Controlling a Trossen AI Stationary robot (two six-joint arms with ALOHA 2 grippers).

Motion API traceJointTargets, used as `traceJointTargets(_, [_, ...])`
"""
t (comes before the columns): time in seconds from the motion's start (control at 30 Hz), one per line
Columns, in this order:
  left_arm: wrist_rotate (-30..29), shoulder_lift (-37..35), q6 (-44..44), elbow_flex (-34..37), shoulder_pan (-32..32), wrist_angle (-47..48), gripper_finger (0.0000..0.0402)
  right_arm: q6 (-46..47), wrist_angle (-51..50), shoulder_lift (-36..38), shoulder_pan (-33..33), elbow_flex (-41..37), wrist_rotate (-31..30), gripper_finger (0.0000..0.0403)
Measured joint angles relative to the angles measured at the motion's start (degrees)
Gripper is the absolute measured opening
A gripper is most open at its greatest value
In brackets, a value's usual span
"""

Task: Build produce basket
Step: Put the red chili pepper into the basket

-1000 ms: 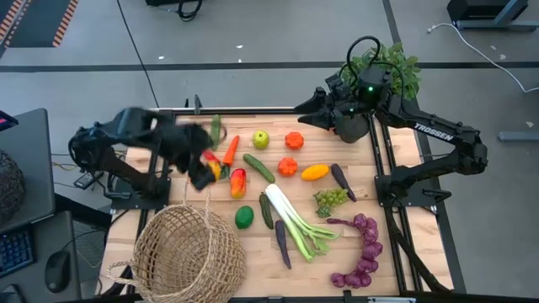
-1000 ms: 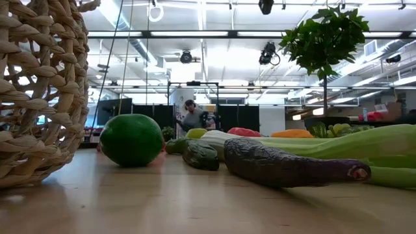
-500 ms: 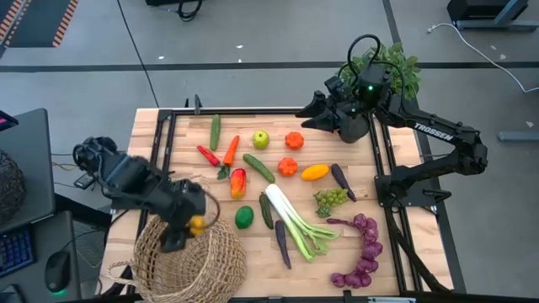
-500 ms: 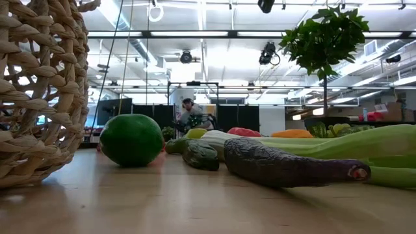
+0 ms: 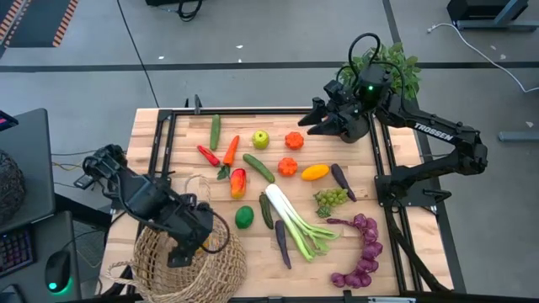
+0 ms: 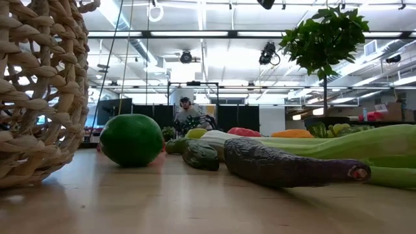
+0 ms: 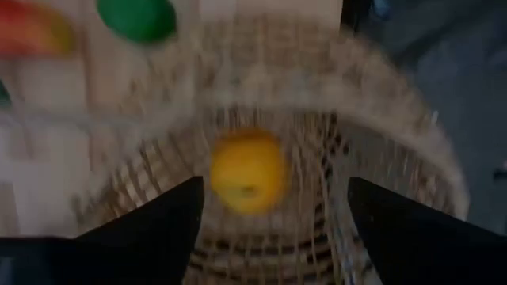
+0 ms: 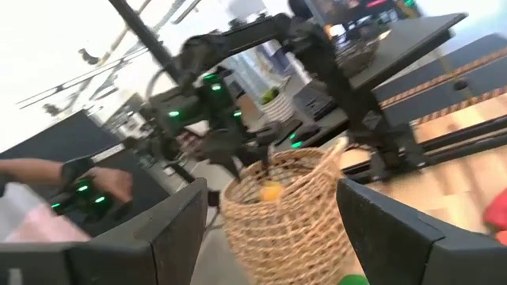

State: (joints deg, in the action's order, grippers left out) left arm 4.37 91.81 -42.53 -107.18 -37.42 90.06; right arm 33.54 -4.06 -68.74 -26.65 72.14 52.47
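The tan wicker basket [image 5: 145, 248] stands at the table's near-left corner, also showing in the low view [image 6: 39, 91]. My left gripper [image 5: 187, 248] hangs over its mouth, open [image 7: 275, 184]. A round yellow toy fruit [image 7: 248, 170] sits inside the basket between and beyond the fingers, touching neither; it also shows through the weave [image 8: 271, 191]. My right gripper [image 5: 313, 118] is open [image 8: 272, 198] and hovers above the far edge. The remaining produce lies across the table: leek [image 5: 295, 219], purple onions [image 5: 362, 252], green grapes [image 5: 330, 198], carrot [image 5: 231, 150], apple [image 5: 261, 139].
A green round fruit [image 5: 244, 217] lies just right of the basket. Cucumbers [image 5: 258, 167], tomatoes [image 5: 288, 167], aubergines [image 5: 339, 178] and a red-yellow pepper [image 5: 238, 182] fill the middle. A potted plant [image 5: 392, 67] stands behind the right arm. A person [image 6: 188, 114] is far off.
My left gripper has carried the yellow fruit from the far-left group of produce toward the table's near edge, come down over the basket's mouth and let it go. The fruit now sits inside the basket, apart from the fingers.
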Motion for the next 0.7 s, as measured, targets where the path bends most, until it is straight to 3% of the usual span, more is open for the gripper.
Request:
traceJointTargets(0.2, [2.09,-0.80,-8.60,3.85,-0.49,-0.05,0.0354,0.41,-0.63,0.39,0.00,0.00,1.64,0.0285])
traceJointTargets(0.4, [1.89,-0.76,-17.27,1.69,5.94,-0.04,0.0355,-3.30,-3.64,1.19,-1.29,0.00,0.65,0.0285])
traceJointTargets(0.7, [-1.24,-0.78,-13.80,-3.38,19.46,-1.85,0.0355,-6.61,-6.79,3.38,-4.28,-0.02,-6.09,0.0280])
